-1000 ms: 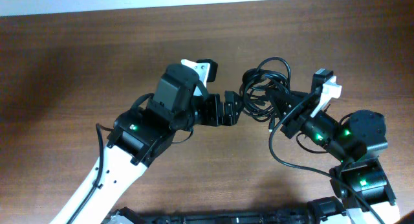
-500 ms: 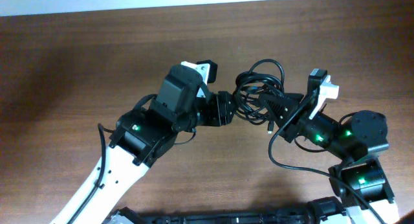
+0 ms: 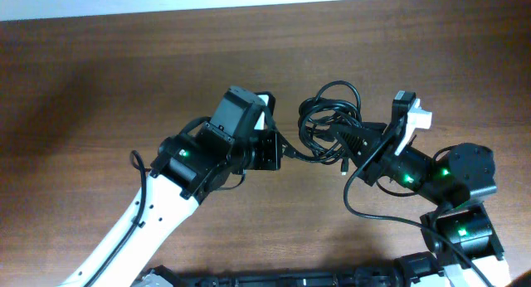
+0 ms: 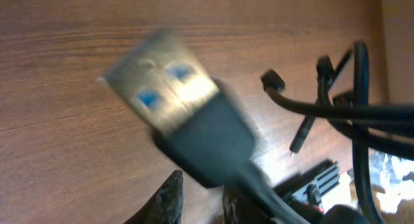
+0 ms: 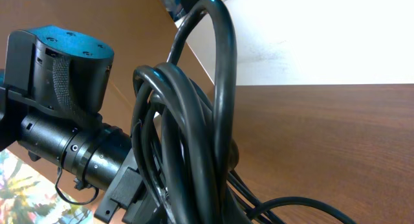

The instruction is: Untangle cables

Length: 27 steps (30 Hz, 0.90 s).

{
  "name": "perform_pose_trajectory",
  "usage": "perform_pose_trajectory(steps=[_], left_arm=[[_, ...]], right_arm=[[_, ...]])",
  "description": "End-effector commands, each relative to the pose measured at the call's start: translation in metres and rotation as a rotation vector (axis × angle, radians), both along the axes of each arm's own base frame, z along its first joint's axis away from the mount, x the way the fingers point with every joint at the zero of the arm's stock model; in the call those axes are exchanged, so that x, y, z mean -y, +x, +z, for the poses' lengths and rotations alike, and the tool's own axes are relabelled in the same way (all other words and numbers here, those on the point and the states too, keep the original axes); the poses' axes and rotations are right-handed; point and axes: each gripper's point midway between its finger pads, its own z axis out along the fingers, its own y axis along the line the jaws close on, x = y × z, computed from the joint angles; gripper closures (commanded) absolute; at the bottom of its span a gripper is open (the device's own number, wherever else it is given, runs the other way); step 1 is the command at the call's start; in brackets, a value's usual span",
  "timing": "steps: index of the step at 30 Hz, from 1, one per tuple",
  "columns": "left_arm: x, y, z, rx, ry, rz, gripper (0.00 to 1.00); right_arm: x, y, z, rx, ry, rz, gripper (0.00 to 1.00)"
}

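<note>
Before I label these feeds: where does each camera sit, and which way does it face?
Overhead: above the table, looking down; left gripper and right gripper meet at the cables.
Left wrist: looks past its own fingers at a blurred USB plug, cables beyond.
Right wrist: looks through the cables at the left arm; own fingers unclear.
All share the cables.

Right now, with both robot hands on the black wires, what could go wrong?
1. The right gripper holds the looped cables, and the left gripper is closing on one of them just behind its USB plug. Pulling apart could tighten the knot rather than loosen it.
2. The plug looks blurred in the left wrist view, so it may be swinging and could slip out or snag a loop.
</note>
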Motion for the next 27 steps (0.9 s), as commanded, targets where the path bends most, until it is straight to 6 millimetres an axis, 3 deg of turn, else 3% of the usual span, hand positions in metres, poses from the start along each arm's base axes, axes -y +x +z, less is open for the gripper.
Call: perform_pose_trajectory(steps=[1, 3, 5, 8, 9, 10, 12, 13, 14, 17, 21, 23, 26, 27], left_arm=[[-0.004, 0.002, -0.002, 0.039, 0.036, -0.034, 0.62], [-0.015, 0.010, -0.002, 0.070, 0.079, 0.011, 0.46], [-0.028, 0.016, 0.009, 0.109, 0.077, 0.057, 0.39], [-0.048, 0.021, 0.038, 0.200, 0.038, 0.124, 0.34], [-0.053, 0.020, 0.055, 0.250, 0.003, 0.138, 0.25], [-0.055, 0.018, 0.069, 0.296, -0.021, 0.135, 0.18], [-0.056, 0.012, 0.091, 0.380, -0.055, 0.105, 0.18], [-0.054, 0.007, 0.096, 0.387, -0.081, 0.089, 0.09], [-0.044, -0.001, 0.102, 0.394, -0.124, 0.017, 0.07], [-0.018, -0.017, 0.113, 0.420, -0.216, -0.178, 0.08], [0.005, -0.017, 0.119, 0.413, -0.308, -0.270, 0.07], [0.017, -0.019, 0.121, 0.404, -0.356, -0.325, 0.12], [0.039, -0.022, 0.116, 0.398, -0.372, -0.383, 0.33], [0.050, -0.027, 0.117, 0.404, -0.383, -0.415, 0.46]], right_arm=[[0.002, -0.004, 0.019, 0.048, 0.014, -0.007, 0.96], [0.002, -0.004, 0.018, 0.046, 0.010, -0.008, 0.96], [0.003, -0.003, 0.015, 0.051, -0.009, -0.015, 0.96], [0.005, 0.001, 0.010, 0.028, -0.013, -0.041, 0.96], [0.005, 0.001, 0.011, 0.029, -0.013, -0.041, 0.96], [0.004, -0.001, 0.010, 0.048, -0.029, -0.028, 0.96], [0.002, -0.004, 0.011, 0.067, -0.039, -0.005, 0.96], [0.002, -0.004, 0.012, 0.069, -0.039, -0.005, 0.96], [0.002, -0.004, 0.012, 0.066, -0.033, -0.006, 0.96], [0.001, -0.004, 0.019, 0.039, 0.019, -0.001, 0.96], [-0.004, -0.012, 0.029, 0.053, 0.051, 0.052, 0.96], [-0.004, -0.012, 0.029, 0.053, 0.051, 0.052, 0.96], [-0.004, -0.012, 0.029, 0.053, 0.051, 0.052, 0.96], [-0.004, -0.012, 0.029, 0.053, 0.051, 0.052, 0.96]])
